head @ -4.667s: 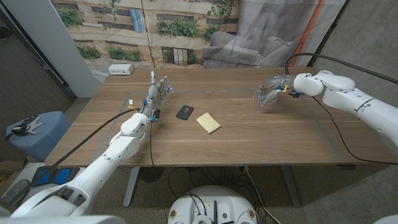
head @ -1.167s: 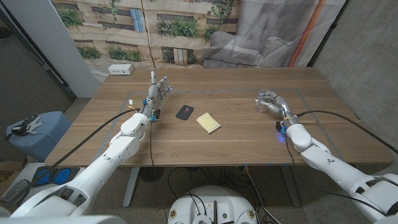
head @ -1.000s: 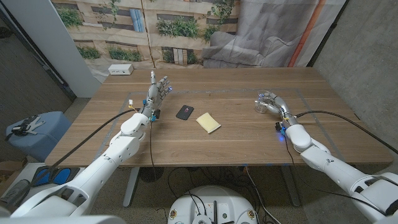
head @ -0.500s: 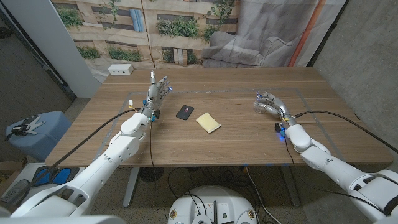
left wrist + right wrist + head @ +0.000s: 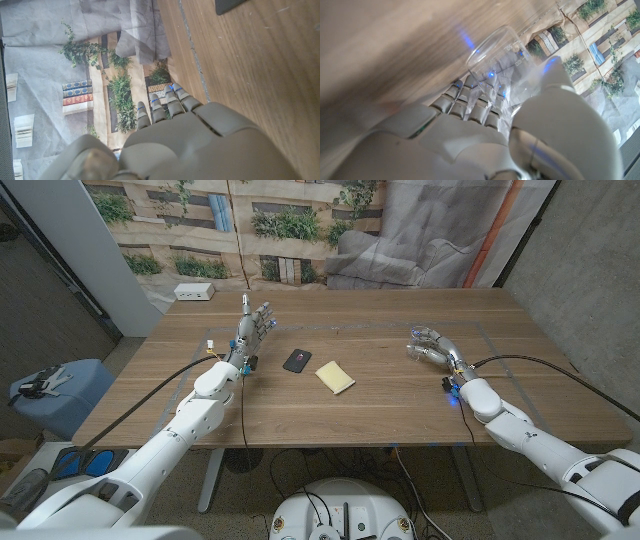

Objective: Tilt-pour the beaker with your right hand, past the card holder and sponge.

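The right hand (image 5: 432, 346) grips the clear beaker (image 5: 496, 52), fingers wrapped around it. Well off to its left, the left hand (image 5: 254, 326) stands upright, fingers spread, holding nothing.

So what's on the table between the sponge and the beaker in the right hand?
Only bare wood, going by the head view: nothing lies between the sponge and the beaker gripped by the right hand.
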